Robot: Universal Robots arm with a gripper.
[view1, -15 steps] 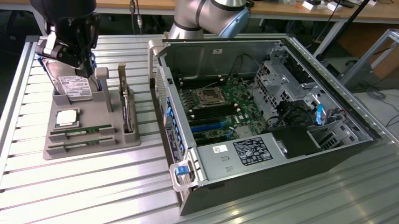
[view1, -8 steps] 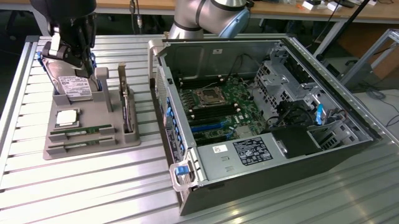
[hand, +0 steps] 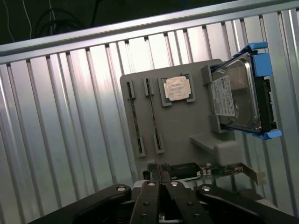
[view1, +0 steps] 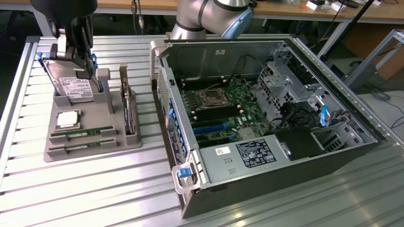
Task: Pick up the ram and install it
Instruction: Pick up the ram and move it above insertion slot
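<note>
A: Where is the tool (view1: 84,71) held?
B: Above the grey holder (view1: 94,118) at the exterior view's left, with its fingers pressed together and nothing pinched.
A: And the ram (view1: 82,131)?
B: It is stood on edge in a slot beside its twin (view1: 81,145), presumably so its top edge can be gripped. Rightwards, the open case (view1: 284,182) is laid down with its board (view1: 221,111) exposed.

The black two-fingered gripper (hand: 161,168), fingers pressed together and empty, hangs over a grey plastic holder (hand: 182,133) on a ribbed aluminium table (hand: 70,116). Just ahead of its tips, a narrow dark ram stick (hand: 135,122) and its twin (hand: 152,114) sit edge-up in parallel slots. Beyond them lies a square silver processor chip (hand: 176,88), with a blue-framed silver hard drive (hand: 236,95) beside it.
</note>
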